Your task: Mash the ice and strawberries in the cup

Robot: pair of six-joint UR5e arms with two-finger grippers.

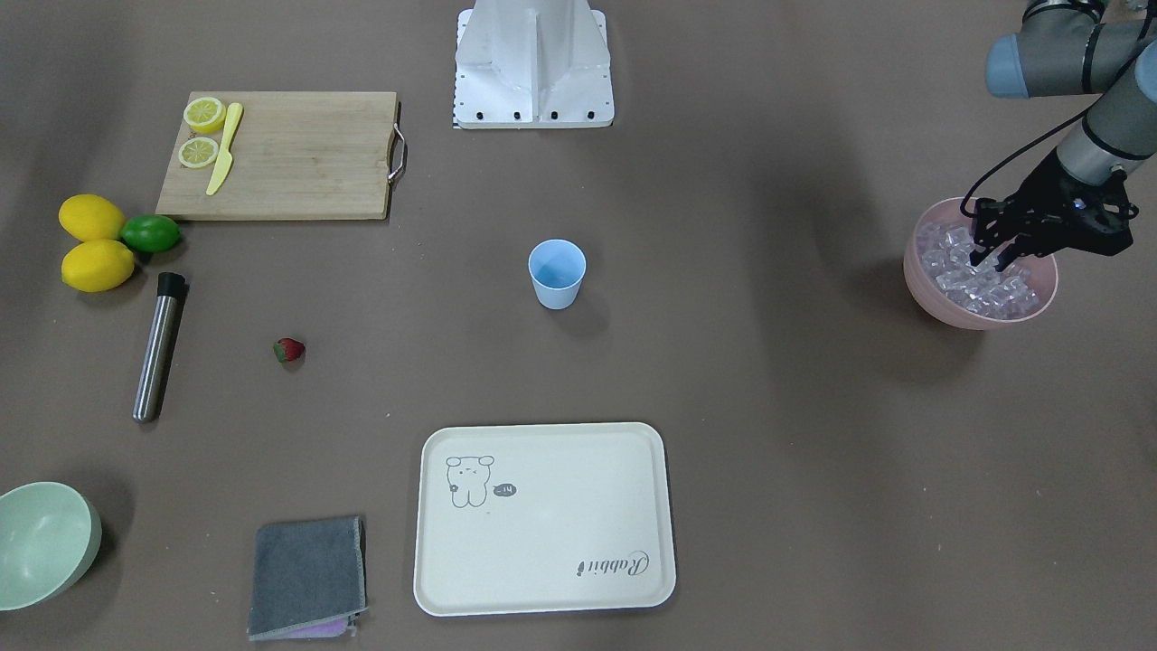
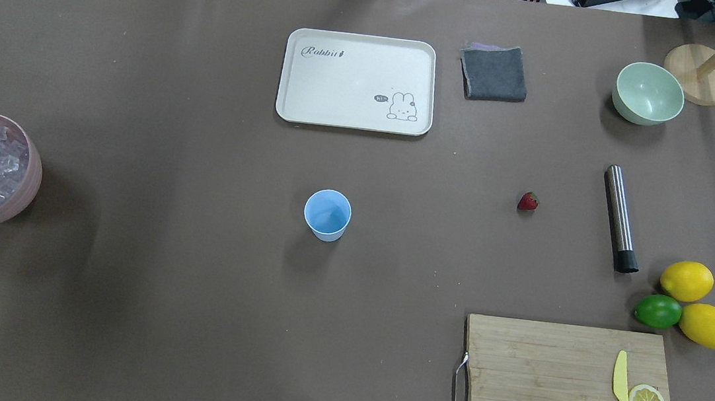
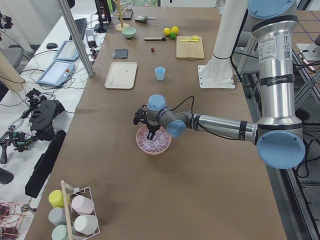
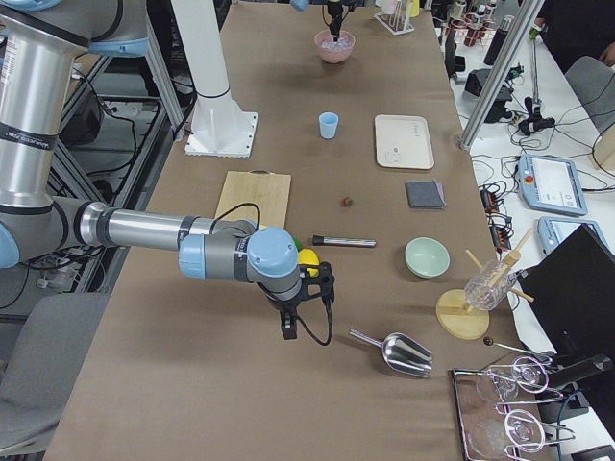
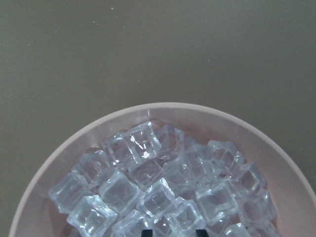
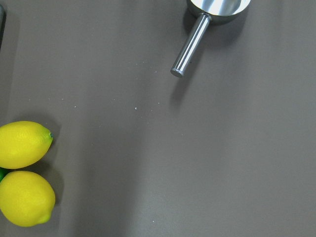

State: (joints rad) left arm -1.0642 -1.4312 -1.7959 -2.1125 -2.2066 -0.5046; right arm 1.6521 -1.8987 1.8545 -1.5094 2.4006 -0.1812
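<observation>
The left tool dips into the ice in the pink bowl near the left end of the tabletop. Its fingertips are cut off at the wrist view's edge but stand apart. Whether the right tool is parted cannot be told. The cup stands mid-tabletop, well apart from the strawberry.

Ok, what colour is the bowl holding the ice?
Pink bowl; the front-facing view shows it best.

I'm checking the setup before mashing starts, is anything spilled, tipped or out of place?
Nothing stands out. The cup stands upright and empty, the ice is all inside the pink bowl, and the strawberry lies alone on the table.
</observation>
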